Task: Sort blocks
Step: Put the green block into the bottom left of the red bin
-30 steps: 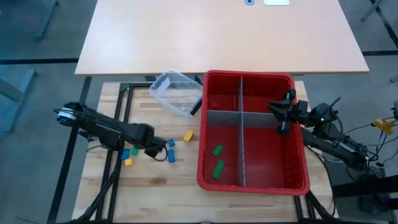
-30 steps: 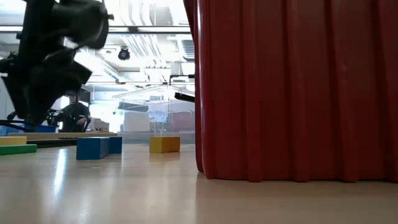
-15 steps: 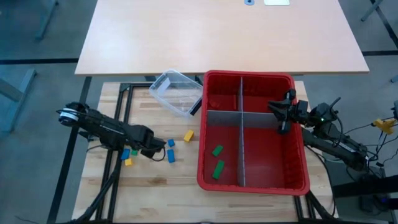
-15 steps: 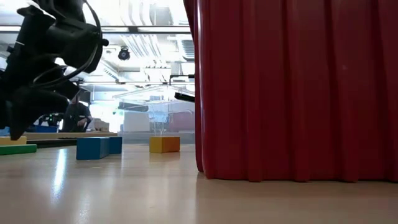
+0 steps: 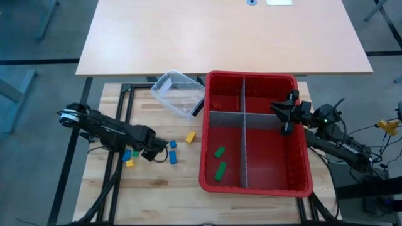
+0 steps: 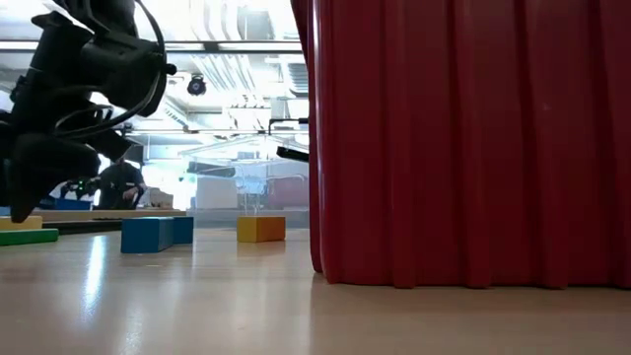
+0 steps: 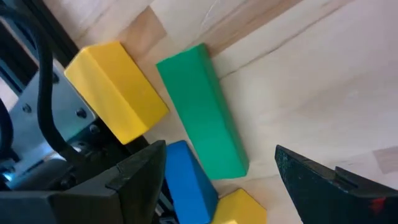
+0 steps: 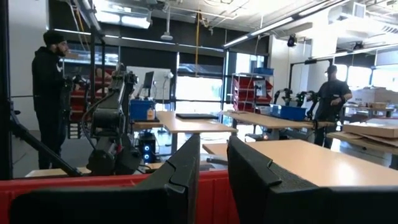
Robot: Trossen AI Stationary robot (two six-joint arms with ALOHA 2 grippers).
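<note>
Two dark fingers of the left gripper (image 7: pixel 214 186) stand spread wide in its wrist view, empty, with a green bar (image 7: pixel 202 112) lying flat on the wooden table (image 7: pixel 323 81) between them. Packed against that bar are a yellow block (image 7: pixel 115 90), a blue block (image 7: pixel 189 180) and a second yellow one (image 7: pixel 239 208), so the step in hand looks like a pick from a tight cluster. To do it well, the fingers should straddle the bar across its short width, come down clear of the neighbours, and close only once both pads reach the bar's long faces; otherwise a fingertip may shove the blue block or trap two pieces at once. From above, this cluster sits at the table's left side, with further blue blocks (image 5: pixel 172 156) and a lone yellow block (image 5: pixel 190 136) near it. Beyond them a clear tub (image 5: pixel 179 93) lies tipped beside the red bin (image 5: pixel 251 186), whose grey dividers (image 5: pixel 244 135) make compartments; two green bars (image 5: pixel 220 162) already lie in the near-left one, which seems the place for this bar. Farther right, the right gripper (image 5: pixel 287 116) waits over the bin's right side, its fingers slightly parted and holding nothing.
</note>
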